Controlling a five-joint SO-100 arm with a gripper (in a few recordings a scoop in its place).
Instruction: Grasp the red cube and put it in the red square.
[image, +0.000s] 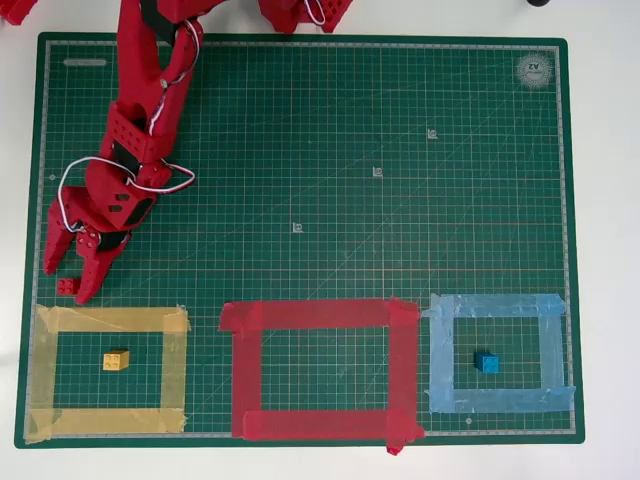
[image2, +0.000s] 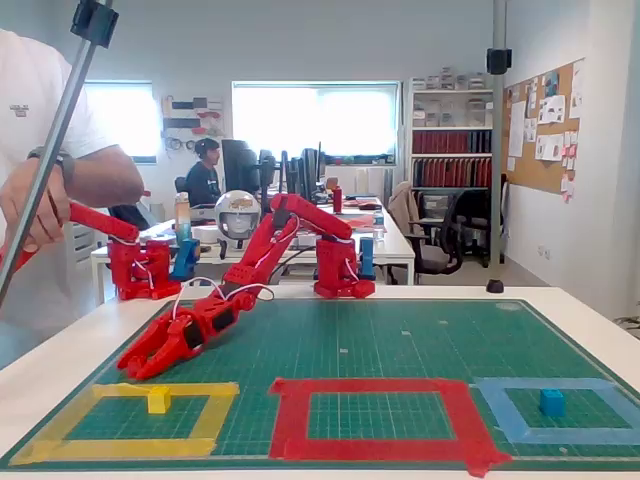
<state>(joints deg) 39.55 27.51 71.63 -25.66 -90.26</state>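
The red cube (image: 67, 287) lies on the green mat near its left edge, just above the yellow tape outline. My red gripper (image: 65, 283) is lowered over it and open, one finger on each side of the cube; whether either finger touches it I cannot tell. In the fixed view the gripper (image2: 137, 370) rests low on the mat at the left, and the cube blends into the red fingers there. The red square (image: 310, 314) is a big red tape outline at the mat's front centre, well to the right of the gripper, and it also lies front centre in the fixed view (image2: 380, 387).
A yellow tape outline (image: 110, 320) holds a yellow block (image: 116, 360) directly below the gripper. A light blue outline (image: 495, 305) with a blue block (image: 486, 363) sits at the right. A person (image2: 40, 180) stands at the table's left side.
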